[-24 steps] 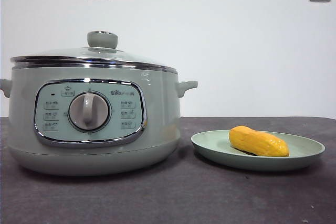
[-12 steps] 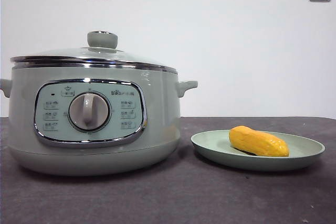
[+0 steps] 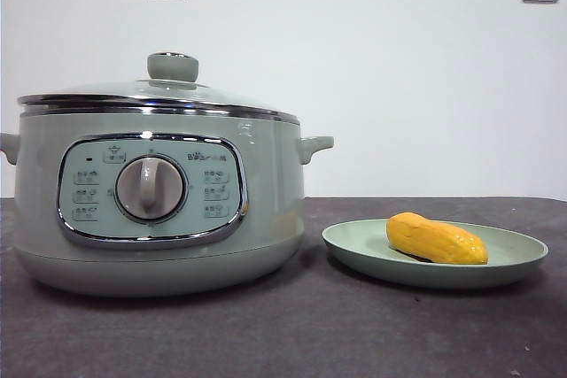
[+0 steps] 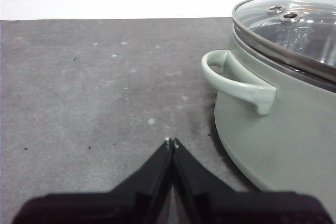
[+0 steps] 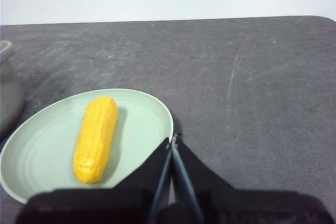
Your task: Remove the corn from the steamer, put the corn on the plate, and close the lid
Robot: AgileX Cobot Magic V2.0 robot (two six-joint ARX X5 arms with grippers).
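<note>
Nothing has moved since the earlier frames: the corn (image 3: 436,239) lies on the plate (image 3: 354,245), the lid (image 3: 151,95) sits on the steamer (image 3: 266,192). Left gripper (image 4: 171,142) and right gripper (image 5: 171,139) have fingers clenched, empty, over the worktop (image 3: 283,334). Every step looks done; no further move seems needed.
</note>
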